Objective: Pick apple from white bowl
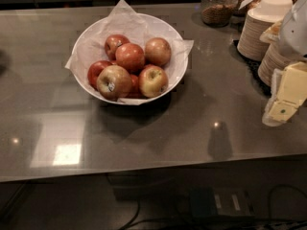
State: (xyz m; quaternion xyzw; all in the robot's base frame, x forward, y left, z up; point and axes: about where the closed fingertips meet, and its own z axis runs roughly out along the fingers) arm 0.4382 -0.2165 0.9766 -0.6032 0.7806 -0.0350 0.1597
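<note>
The white bowl (pixel 91 40), lined with crinkled white paper, stands on the grey counter at the centre left and holds several apples. The apple (pixel 153 80), red-orange with a pale yellow-green patch around the stem, lies at the bowl's front right. A similar yellow-red apple with a small sticker (pixel 114 82) lies to its left. Red apples (pixel 130 56) sit behind them. My gripper (pixel 283 104) hangs at the right edge of the view, above the counter and well to the right of the bowl, holding nothing that I can see.
Stacks of tan paper bowls (pixel 261 30) stand at the back right, close behind my gripper. A glass jar (pixel 218 6) with brown contents stands at the back. The counter's front edge (pixel 144 171) runs below, with cables on the floor beyond it.
</note>
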